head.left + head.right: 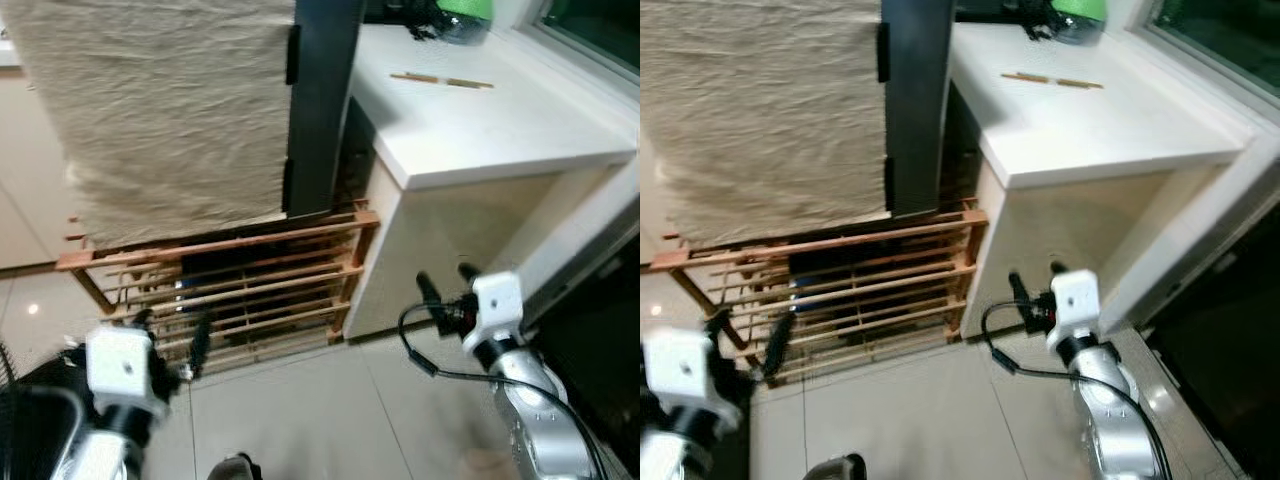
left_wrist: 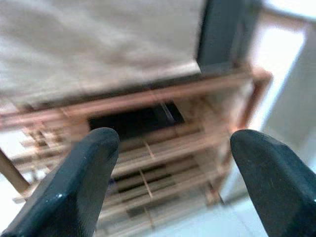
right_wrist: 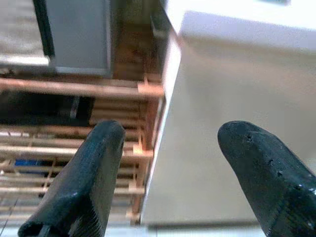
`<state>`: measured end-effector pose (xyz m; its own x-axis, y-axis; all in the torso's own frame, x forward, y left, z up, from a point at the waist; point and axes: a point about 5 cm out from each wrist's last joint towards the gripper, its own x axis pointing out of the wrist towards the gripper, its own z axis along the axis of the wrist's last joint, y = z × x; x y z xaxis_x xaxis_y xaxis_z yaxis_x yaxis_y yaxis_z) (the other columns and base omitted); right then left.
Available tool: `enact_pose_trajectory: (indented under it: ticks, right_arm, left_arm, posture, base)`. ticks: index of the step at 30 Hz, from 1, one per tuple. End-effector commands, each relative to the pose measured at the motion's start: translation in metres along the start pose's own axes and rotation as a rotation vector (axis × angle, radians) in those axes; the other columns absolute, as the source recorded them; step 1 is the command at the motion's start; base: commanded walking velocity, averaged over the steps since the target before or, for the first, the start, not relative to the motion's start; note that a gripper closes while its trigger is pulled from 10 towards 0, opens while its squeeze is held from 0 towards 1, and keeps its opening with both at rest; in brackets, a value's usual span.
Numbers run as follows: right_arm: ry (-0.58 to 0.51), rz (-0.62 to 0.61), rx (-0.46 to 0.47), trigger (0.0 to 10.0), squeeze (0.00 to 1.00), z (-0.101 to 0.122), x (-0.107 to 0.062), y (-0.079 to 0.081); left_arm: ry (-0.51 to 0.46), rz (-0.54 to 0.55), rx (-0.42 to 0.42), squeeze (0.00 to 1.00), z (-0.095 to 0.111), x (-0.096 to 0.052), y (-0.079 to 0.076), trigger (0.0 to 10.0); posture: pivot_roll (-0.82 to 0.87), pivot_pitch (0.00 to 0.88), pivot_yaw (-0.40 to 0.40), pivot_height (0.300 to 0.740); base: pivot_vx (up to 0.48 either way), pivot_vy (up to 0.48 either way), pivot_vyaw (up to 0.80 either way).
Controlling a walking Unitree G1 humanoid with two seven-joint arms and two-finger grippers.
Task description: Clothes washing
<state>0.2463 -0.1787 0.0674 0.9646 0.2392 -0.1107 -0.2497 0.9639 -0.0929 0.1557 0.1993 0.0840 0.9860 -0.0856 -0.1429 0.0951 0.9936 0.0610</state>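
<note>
A large beige cloth (image 1: 165, 110) hung down in front of the robot, draped over something above the frame, its lower hem falling just above a wooden slatted rack (image 1: 225, 290) on the tiled floor. Beside it stood a dark upright panel (image 1: 320, 100), then a white bench (image 1: 480, 120). The left claw (image 1: 170, 345) hovered low before the rack, fingers apart and empty; the right claw (image 1: 445, 290) was near the bench's side wall, also spread and empty. The cloth looked crinkled, soft and light, likely limp once lifted, though the blur made its weave hard to judge. A pinch at the lower hem or a side edge seemed the best hold.
</note>
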Motion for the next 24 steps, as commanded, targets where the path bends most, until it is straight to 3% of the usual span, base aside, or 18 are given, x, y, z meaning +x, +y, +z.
enact_pose_trajectory:
  ticks: [1, 5, 15, 24]
  right_arm:
    - [-0.029, 0.001, 0.003, 10.0, 0.0, 0.007, 0.007, 0.002]
    - [-0.076, -0.023, 0.065, 10.0, 0.0, 0.021, 0.026, 0.01]
    - [-0.086, 0.059, 0.001, 10.0, 0.0, 0.026, 0.047, 0.027]
    - [-0.086, 0.111, -0.004, 10.0, 0.0, 0.029, 0.059, 0.038]
  left_arm:
    - [-0.066, -0.033, 0.036, 0.0, 0.01, 0.009, -0.008, 10.0]
    - [-0.151, -0.048, 0.027, 0.0, 0.035, 0.03, -0.006, 10.0]
    - [-0.101, -0.088, 0.094, 0.0, 0.022, 0.045, -0.006, 10.0]
    - [-0.087, -0.101, 0.117, 0.0, 0.018, 0.051, -0.003, 10.0]
  posture:
    - [0.02, 0.065, -0.057, 0.74]
    - [0.01, 0.047, -0.045, 0.74]
    - [0.01, 0.035, -0.025, 0.74]
    - [0.02, 0.028, -0.022, 0.74]
  base:
    - [0.0, 0.0, 0.0]
    - [0.0, 0.0, 0.0]
    - [0.0, 0.0, 0.0]
    - [0.0, 0.098, -0.77]
